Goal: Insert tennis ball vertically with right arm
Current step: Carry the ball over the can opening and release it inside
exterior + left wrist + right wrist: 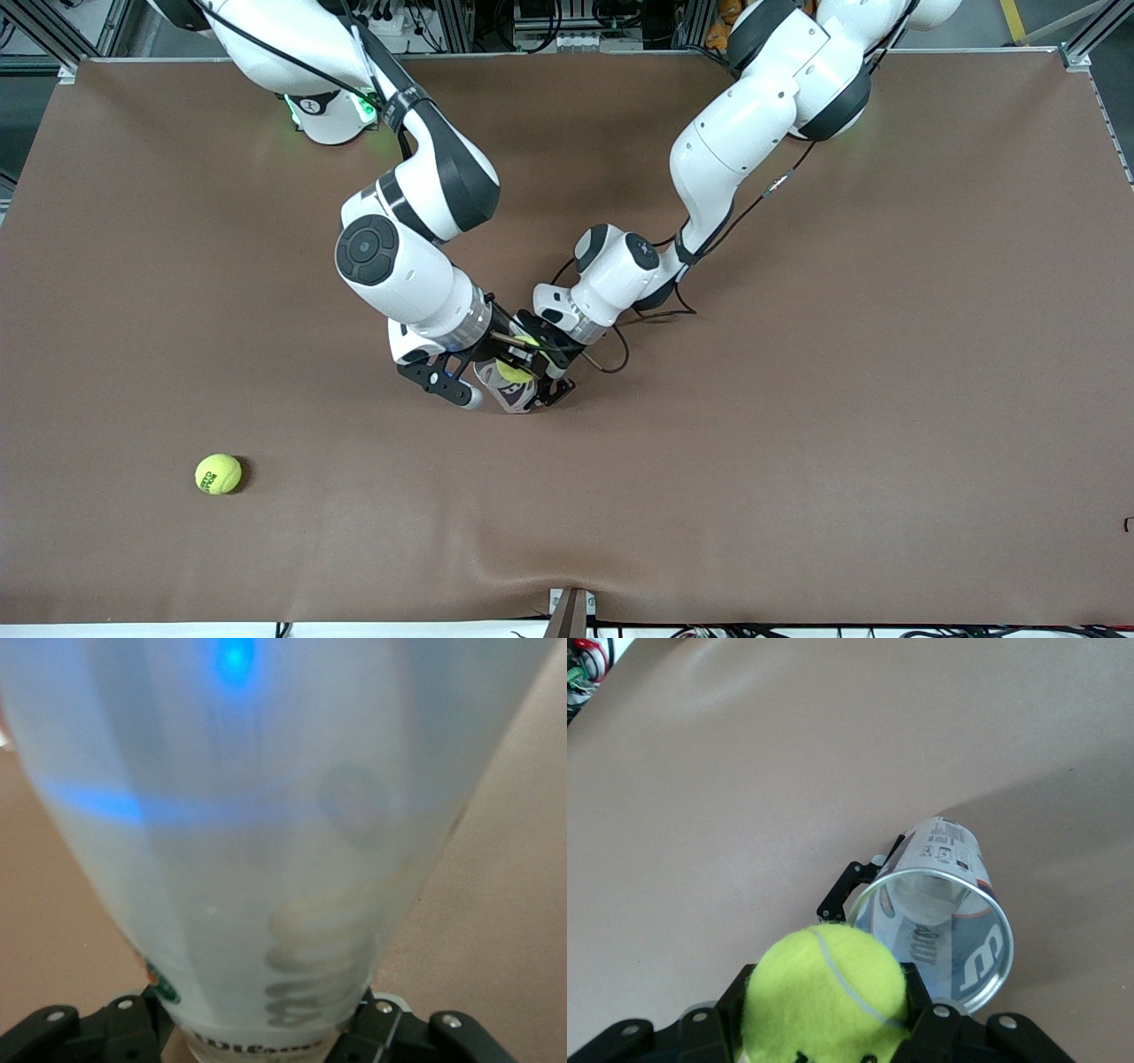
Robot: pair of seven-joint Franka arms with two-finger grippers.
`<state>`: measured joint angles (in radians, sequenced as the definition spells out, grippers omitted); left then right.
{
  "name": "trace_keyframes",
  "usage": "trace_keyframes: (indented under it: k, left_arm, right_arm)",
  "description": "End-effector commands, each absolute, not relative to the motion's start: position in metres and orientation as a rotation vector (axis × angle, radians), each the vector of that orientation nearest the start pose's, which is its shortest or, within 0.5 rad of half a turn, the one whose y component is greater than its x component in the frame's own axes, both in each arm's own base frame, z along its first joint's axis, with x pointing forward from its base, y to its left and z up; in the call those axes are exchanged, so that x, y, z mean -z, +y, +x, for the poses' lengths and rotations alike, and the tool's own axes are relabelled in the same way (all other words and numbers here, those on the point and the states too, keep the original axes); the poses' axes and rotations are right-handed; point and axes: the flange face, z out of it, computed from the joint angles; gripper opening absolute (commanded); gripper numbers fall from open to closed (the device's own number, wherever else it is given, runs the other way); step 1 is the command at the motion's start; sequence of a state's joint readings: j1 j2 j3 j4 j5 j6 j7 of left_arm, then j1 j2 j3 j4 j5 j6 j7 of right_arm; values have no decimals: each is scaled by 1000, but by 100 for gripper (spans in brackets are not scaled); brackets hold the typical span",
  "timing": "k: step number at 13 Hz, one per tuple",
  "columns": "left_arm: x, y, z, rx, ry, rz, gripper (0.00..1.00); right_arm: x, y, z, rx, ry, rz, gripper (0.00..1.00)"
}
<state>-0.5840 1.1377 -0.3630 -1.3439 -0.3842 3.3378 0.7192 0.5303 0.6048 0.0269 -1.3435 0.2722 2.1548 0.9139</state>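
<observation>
My right hand [833, 1028] is clamped on a yellow tennis ball [826, 992], held just above the open mouth of a clear plastic tube [943, 921] near the middle of the brown worktop [797, 443]. My left hand [257, 1036] is part open around that tube near its base, its black fingers [133, 1023] to either side of the printed label, and the tube stands nearly upright, leaning a little. In the front view the two hands meet over the same spot, the ball showing between them at the tube's rim. A second tennis ball [218, 474] lies alone on the worktop, well apart, toward the right arm's end and nearer the front camera
</observation>
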Motion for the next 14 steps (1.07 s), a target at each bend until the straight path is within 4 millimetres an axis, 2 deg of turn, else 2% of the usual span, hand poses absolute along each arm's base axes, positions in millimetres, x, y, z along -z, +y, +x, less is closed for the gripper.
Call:
trace_keyframes:
  k: [1, 2, 5, 7, 8, 9, 14]
  left_arm:
    - [-146, -530, 543, 1393, 1383, -2941, 74]
    - [-145, -529, 543, 1391, 1383, -2942, 74]
    - [-145, -529, 543, 1391, 1383, -2942, 74]
    - [-146, -530, 543, 1393, 1383, -2941, 74]
    - [-145, -529, 543, 1391, 1383, -2942, 74]
    - [-145, -529, 543, 1391, 1383, -2942, 74]
    - [-142, -529, 542, 1383, 1386, -2941, 74]
  right_arm:
    - [-405, 386, 628, -82, 694, -2810, 44]
    - [-404, 379, 631, -78, 701, -2825, 44]
    - [-402, 379, 630, -75, 698, -2835, 44]
    - [-398, 376, 631, -62, 696, -2858, 50]
    - [-397, 376, 631, -61, 695, -2861, 72]
    - [-397, 376, 631, -62, 699, -2860, 100]
    - [-400, 377, 631, -56, 695, -2859, 100]
